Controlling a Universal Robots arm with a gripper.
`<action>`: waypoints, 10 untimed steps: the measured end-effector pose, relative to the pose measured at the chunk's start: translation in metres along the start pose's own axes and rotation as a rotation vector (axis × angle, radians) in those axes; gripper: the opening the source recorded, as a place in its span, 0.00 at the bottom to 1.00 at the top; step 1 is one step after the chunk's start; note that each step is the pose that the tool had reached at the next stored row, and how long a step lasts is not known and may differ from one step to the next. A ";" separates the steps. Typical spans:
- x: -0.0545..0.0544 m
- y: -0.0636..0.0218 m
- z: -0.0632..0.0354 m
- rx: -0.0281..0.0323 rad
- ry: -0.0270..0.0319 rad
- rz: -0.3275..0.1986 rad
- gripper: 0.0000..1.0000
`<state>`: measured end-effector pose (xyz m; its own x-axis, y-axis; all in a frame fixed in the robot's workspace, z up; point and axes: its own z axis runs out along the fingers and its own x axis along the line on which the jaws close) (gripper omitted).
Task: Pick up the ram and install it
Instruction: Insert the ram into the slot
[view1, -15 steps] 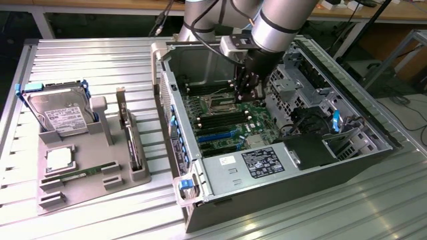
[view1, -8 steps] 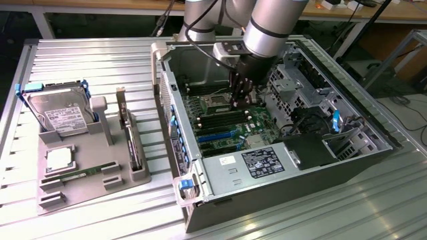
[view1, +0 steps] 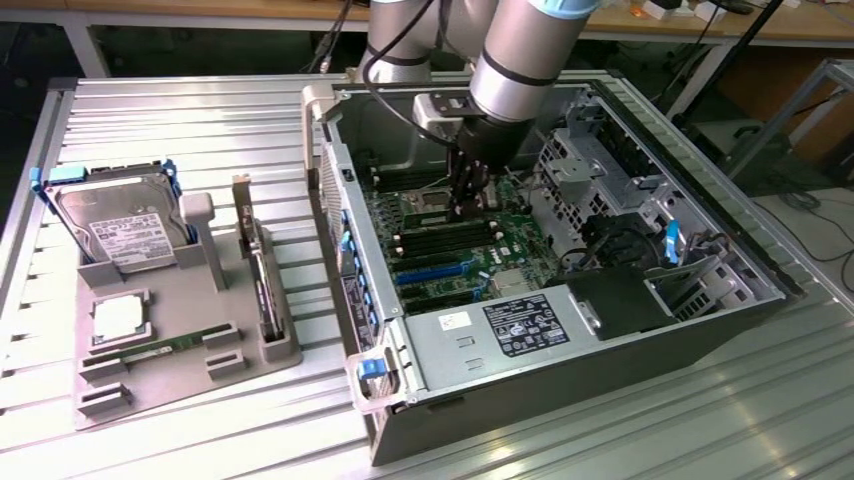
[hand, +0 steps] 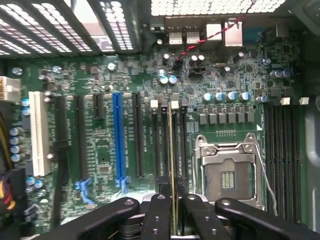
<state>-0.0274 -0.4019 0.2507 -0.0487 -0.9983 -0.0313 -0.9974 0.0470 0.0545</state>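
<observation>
My pincer (hand: 172, 202) grips the ram (hand: 171, 150) narrowly, edge-down over the memory slots (hand: 162, 145) inside the open case (view1: 454, 400); if it sits skewed off its slot, I judge pressing could jam or crack it.

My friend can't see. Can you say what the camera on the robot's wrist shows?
The black gripper pinches a thin green ram stick, seen edge-on, lined up with the black memory slots of a green motherboard. An empty silver processor socket sits beside those slots, and a long blue slot lies on their other side.
</observation>
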 end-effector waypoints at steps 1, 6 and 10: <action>-0.001 -0.0002 0.0024 0.0001 -0.0002 0.000 0.15; 0.000 -0.0055 0.0134 -0.0014 0.0060 -0.030 0.15; 0.001 -0.0073 0.0159 -0.0060 0.0087 -0.042 0.15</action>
<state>-0.0211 -0.4027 0.2344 -0.0062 -0.9997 -0.0251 -0.9982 0.0047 0.0593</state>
